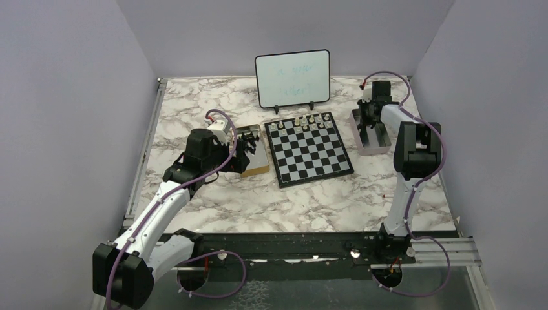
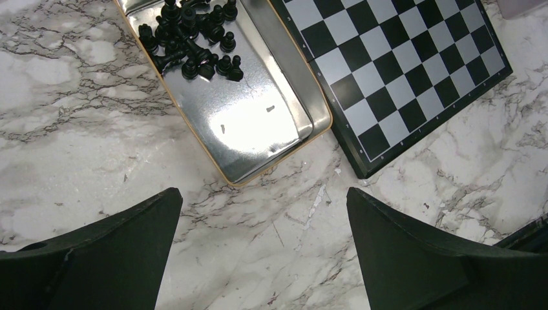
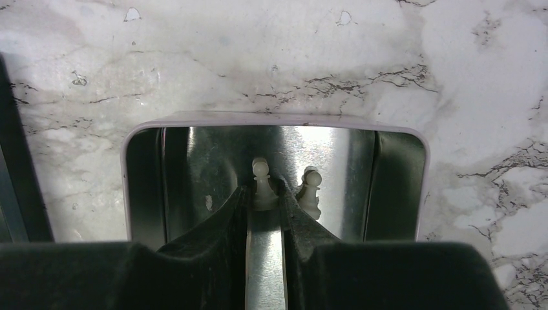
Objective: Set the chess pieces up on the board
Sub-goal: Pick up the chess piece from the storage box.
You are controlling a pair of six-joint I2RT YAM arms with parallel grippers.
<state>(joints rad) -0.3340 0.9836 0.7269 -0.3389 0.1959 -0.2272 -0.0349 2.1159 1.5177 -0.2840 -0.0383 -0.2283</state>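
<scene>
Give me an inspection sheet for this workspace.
Surface: marble table.
Job's things: board, white pieces on its far row; pawn and second pawn in right tin; black pieces heaped in left tin.
Clutter: nothing seen.
Grippers: left gripper open over table; right gripper shut on pawn.
Cables: purple cables looped along both arms.
Surroundings: whiteboard behind board; lilac walls.
</scene>
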